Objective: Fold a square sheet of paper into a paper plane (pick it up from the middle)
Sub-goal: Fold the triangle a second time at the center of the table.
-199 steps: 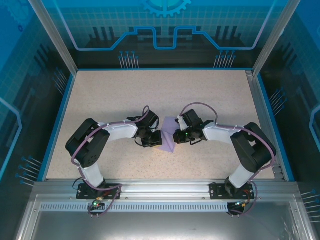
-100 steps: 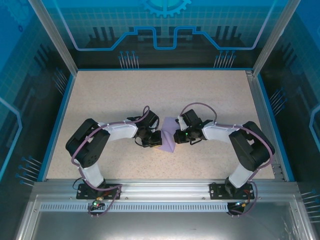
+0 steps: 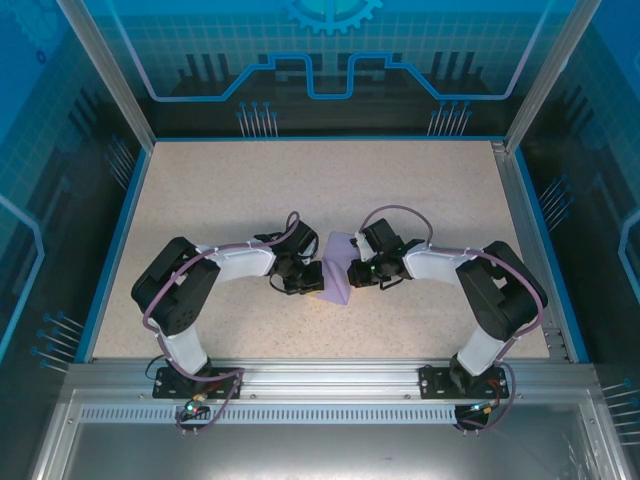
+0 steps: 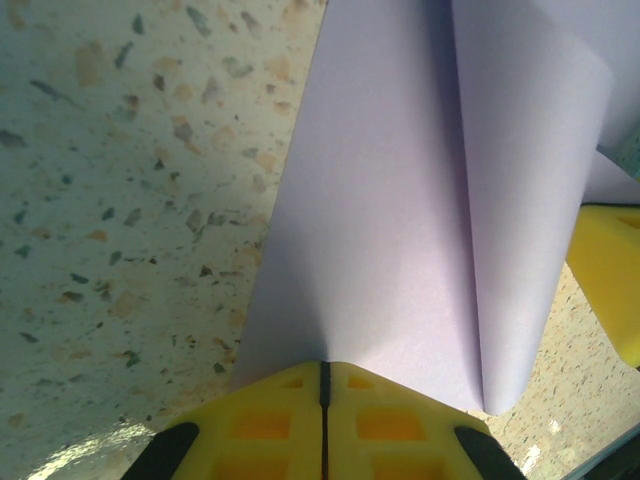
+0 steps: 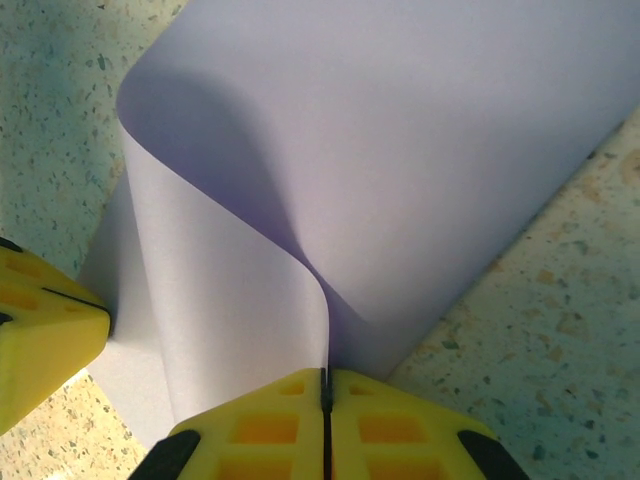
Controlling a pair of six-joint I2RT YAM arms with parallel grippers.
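One plain lavender sheet point(image 4: 400, 200) tight in left tool point(image 4: 323, 375) and right tool point(image 5: 325, 380)

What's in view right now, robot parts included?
paper: one, lavender, mid-table, curled over, pinched from both sides
table: one, speckled beige, under everything
walls: blue patterned panels, around the table
rail: one, silver, near edge, carrying the arm bases
left arm: one, white and black, reaching in to the paper
right arm: one, white and black, reaching in from the other side
cables: purple, looped along both arms
left tool: one, yellow-tipped, shut on the paper
right tool: one, yellow-tipped, shut on the paper
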